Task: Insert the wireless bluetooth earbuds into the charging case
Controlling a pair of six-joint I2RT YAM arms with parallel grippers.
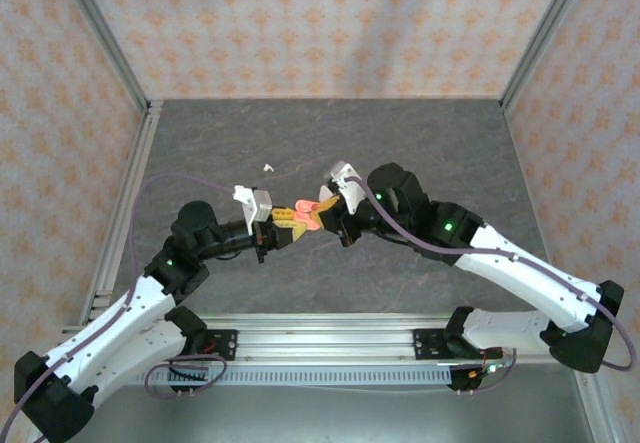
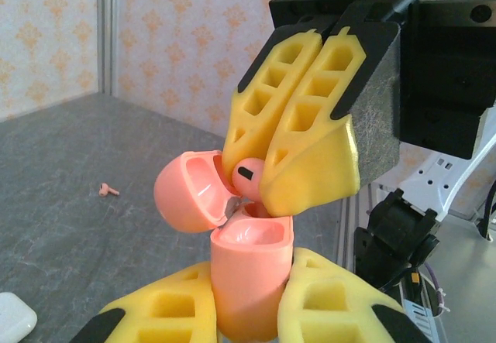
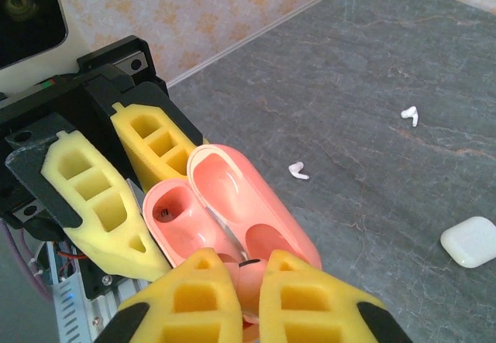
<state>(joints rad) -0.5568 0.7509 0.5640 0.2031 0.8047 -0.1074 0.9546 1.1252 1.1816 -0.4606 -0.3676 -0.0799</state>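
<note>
My left gripper [image 2: 249, 267] is shut on the body of a coral-pink charging case [image 2: 246, 281], held upright with its lid [image 2: 188, 193] swung open. My right gripper [image 3: 243, 261] is shut on a coral-pink earbud [image 3: 253, 282] and holds it at the case's mouth, touching the rim. One socket [image 3: 166, 211] of the case stands empty. In the top view the two grippers meet above the table's middle, left gripper [image 1: 283, 222] against right gripper [image 1: 318, 213]. A second coral earbud [image 2: 108, 190] lies on the table. Two white earbuds [image 3: 298, 171] [image 3: 410, 114] lie apart on the grey surface.
A white charging case [image 3: 468, 241], shut, lies on the table to the right in the right wrist view and at the bottom left corner [image 2: 12, 316] in the left wrist view. Patterned walls enclose the grey table [image 1: 400, 143]; a metal rail [image 1: 330, 338] runs along its near edge.
</note>
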